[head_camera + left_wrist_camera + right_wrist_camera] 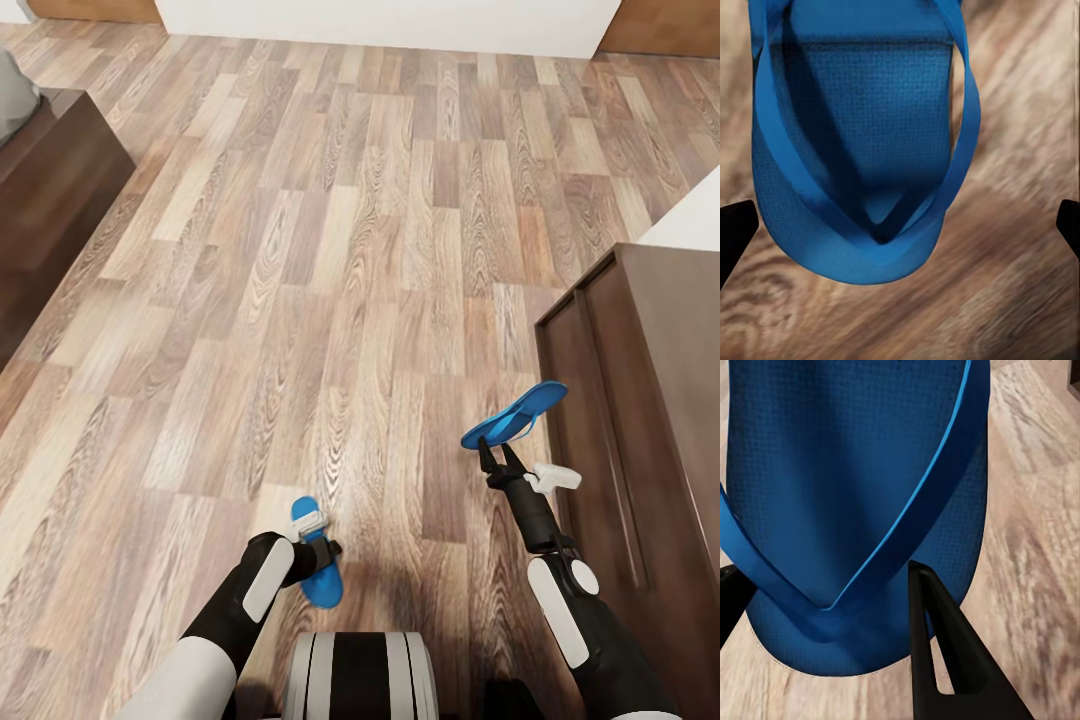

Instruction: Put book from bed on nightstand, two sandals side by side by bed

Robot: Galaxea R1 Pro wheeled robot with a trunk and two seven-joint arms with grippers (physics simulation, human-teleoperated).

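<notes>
Currently, only the right arm carries a blue sandal above the wood-plank floor (330, 300). The left gripper (322, 553) is wide open over the left sandal (318, 568), which lies on the floor in front of the robot base (360, 675); in the left wrist view that sandal (862, 150) shows its straps meeting in a V, with the dark fingertips (735, 232) at both edges of the frame. The right gripper (497, 452) grips the right sandal (515, 415) by one end (sole tilted, raised clear of the floor) just beside a dark brown cabinet (640, 400). In the right wrist view one black finger (945, 645) lies across the sole of that sandal (847, 487). The bed frame (50, 200) stands at the far left, well apart from both sandals.
</notes>
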